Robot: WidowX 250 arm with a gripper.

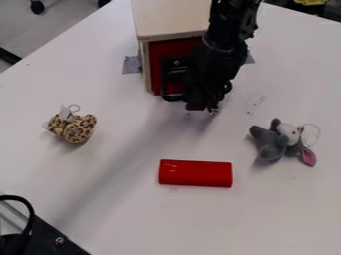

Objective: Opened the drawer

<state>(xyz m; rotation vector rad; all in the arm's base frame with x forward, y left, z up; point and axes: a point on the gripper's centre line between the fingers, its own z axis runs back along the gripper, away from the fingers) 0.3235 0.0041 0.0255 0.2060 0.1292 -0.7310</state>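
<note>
White tabletop (126, 209) spread out beneath the wooden cabinet (170, 20) on my feed. I had the gripper (202, 105) hanging low just before the cabinet's front, close by the black handle (174, 65), though I could not tell whether it was open or closed. The red drawer (155, 67) sat within the cabinet's front. Out from the cabinet lay a red block (195, 173), between a spotted plush toy (75, 128) on the left of the view and a grey plush toy (269, 143) on the right.
</note>
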